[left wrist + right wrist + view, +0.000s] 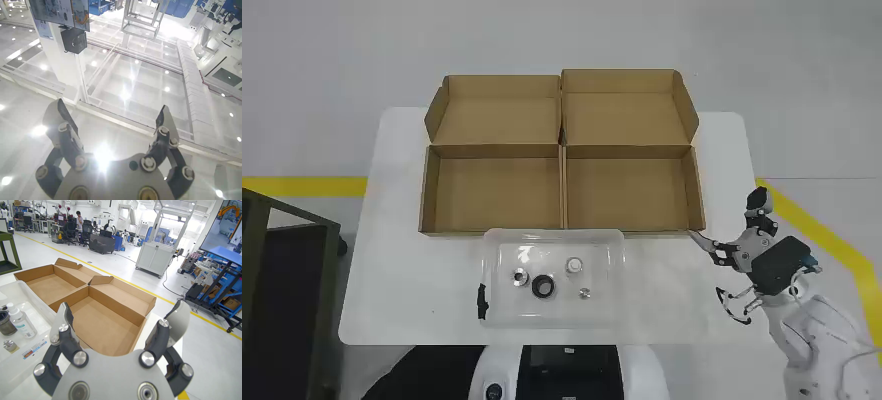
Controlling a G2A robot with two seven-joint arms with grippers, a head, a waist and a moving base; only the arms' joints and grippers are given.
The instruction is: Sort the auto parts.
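Now, two boxes [492,190] [632,190], tray [552,233] holding four parts [544,288]

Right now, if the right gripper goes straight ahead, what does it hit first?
Hard to say: the open right gripper has the nearest cardboard box in front of it, though depth is unclear, so whether it would hit the box or clear it can't be told.

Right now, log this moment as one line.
right gripper open, empty, near cardboard boxes | left gripper open, empty | parts in clear tray | boxes empty
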